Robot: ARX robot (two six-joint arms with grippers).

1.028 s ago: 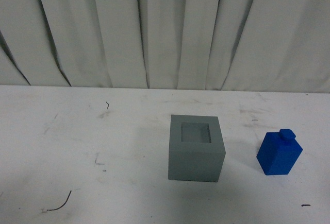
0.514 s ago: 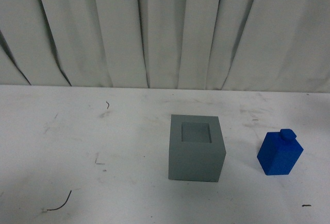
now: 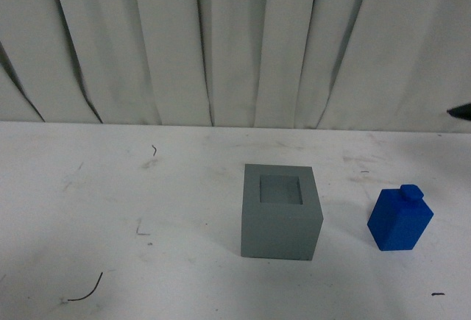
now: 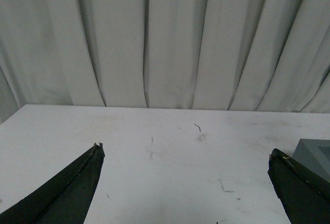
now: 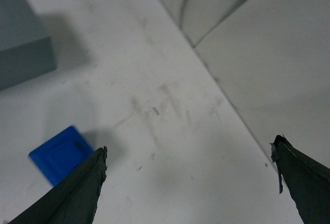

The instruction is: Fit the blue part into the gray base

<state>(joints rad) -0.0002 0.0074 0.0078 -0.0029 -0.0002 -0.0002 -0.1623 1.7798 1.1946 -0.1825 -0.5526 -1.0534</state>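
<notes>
The gray base point(image 3: 281, 217) stands upright mid-table, its square recess facing up and holding nothing. To its right, apart from it, the blue part point(image 3: 399, 221) stands upright with its small knob on top. My right gripper point(image 5: 191, 147) hovers open over bare table with nothing between its fingers. In the right wrist view the blue part point(image 5: 59, 154) lies just outside one finger, and the gray base point(image 5: 20, 44) shows further off. My left gripper point(image 4: 185, 154) is open above the table, with a corner of the gray base point(image 4: 315, 153) beside one finger.
The white table point(image 3: 110, 202) carries scuff marks and a thin dark wire point(image 3: 87, 289) near the front left. A pleated white curtain point(image 3: 235, 40) closes the back. A dark tip of an arm point(image 3: 461, 111) pokes in at the right edge.
A dark tip has come into the front view at the right edge. The gray base and the blue part have stayed where they were.
</notes>
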